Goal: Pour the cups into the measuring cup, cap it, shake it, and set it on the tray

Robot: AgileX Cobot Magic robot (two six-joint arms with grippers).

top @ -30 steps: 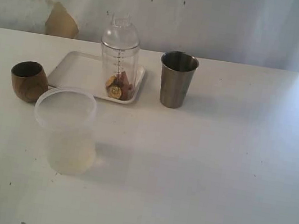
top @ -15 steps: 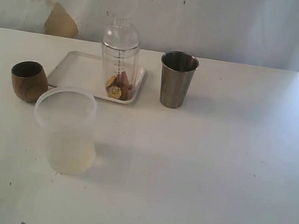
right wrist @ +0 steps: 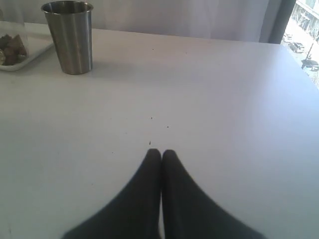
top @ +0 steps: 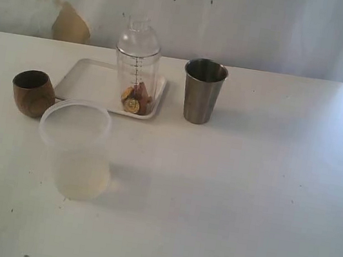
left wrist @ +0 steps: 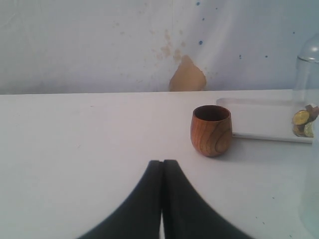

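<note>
The measuring cup (top: pixel 136 71) stands upright on the near right corner of the tray (top: pixel 88 79), with its domed cap (top: pixel 139 37) on and small gold and brown pieces (top: pixel 133 100) in its foot. I judge it light, stiff and slick, so I'd grip the straight wall at mid-height, not the cap. The steel tumbler (top: pixel 202 91) crowds its 3 o'clock, the wooden cup (top: pixel 33 92) sits at 9 and the milky tub (top: pixel 77 149) at 7. Bare tabletop (top: pixel 248 180) opens wide from 3 to 6. My left hand (left wrist: pixel 162 164) and right hand (right wrist: pixel 161 153) are fully closed, holding nothing.
</note>
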